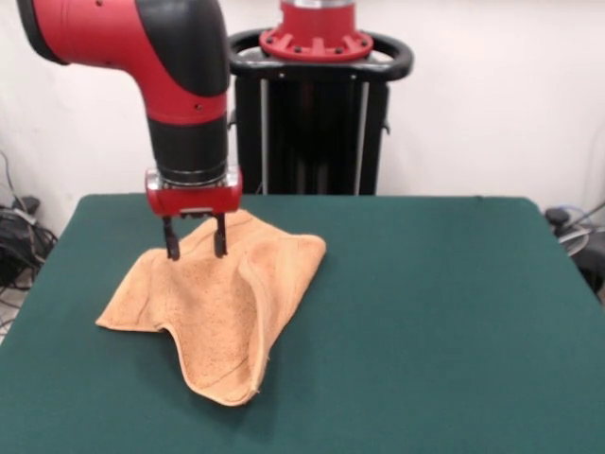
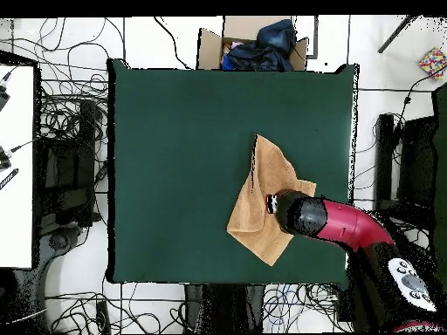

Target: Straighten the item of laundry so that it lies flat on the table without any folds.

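White wall behind, pale tiled floor strewn with black cables on all sides; we note the large rectangular table covered in dark green felt-like cloth [image 1: 444,312] filling most of both views. Next in size, the red and black robot arm [image 1: 142,47] comes down over the table; from overhead we see it as a red and black limb [image 2: 345,225] reaching in from the table's edge. Beyond the table's opposite edge in the overhead view sits an open cardboard box holding dark blue cloth [image 2: 262,42]. On the table lies the small light-orange terry-cloth towel [image 1: 222,303], not flat: in the front view we see a raised ridge running down its middle, a fold near the back corner, and its lower part hanging forward into a rounded lobe. In the overhead view the towel [image 2: 257,205] sits toward the arm's side of the table, partly under the arm's wrist, with one long edge turned up and casting a dark line. Smallest, the gripper [image 1: 195,248] on its red mount: we see two short dark fingers [image 1: 172,244] spread apart, pointing straight down, their tips over the middle of the towel, with cloth visible between them; we cannot tell whether they touch it.
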{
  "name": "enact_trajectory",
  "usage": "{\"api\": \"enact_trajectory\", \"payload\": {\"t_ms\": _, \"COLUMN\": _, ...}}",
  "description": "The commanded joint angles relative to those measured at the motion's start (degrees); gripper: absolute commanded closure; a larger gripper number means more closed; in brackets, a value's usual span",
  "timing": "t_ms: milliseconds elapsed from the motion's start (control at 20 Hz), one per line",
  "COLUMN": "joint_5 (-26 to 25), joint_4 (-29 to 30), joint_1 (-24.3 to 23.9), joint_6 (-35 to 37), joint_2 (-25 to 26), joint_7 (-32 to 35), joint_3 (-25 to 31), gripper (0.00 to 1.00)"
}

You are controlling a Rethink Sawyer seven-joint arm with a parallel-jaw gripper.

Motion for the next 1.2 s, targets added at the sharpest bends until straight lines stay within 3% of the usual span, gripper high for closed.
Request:
{"api": "enact_trajectory", "payload": {"t_ms": 50, "joint_5": 0.0, "joint_4": 4.6, "joint_1": 0.2, "joint_6": -3.4, "joint_2": 1.9, "joint_7": 8.5, "joint_3": 1.6, "gripper": 0.0}}
{"api": "enact_trajectory", "payload": {"t_ms": 400, "joint_5": -1.9, "joint_4": 4.8, "joint_1": -0.9, "joint_6": -8.2, "joint_2": 5.7, "joint_7": 8.5, "joint_3": 0.7, "gripper": 0.0}}
{"api": "enact_trajectory", "payload": {"t_ms": 800, "joint_5": -2.8, "joint_4": 2.5, "joint_1": 1.4, "joint_6": -15.7, "joint_2": 13.0, "joint_7": 10.4, "joint_3": -1.8, "gripper": 0.0}}
{"api": "enact_trajectory", "payload": {"t_ms": 1200, "joint_5": -1.5, "joint_4": 4.5, "joint_1": 2.1, "joint_6": -16.9, "joint_2": 12.5, "joint_7": 10.3, "joint_3": -2.2, "gripper": 0.0}}
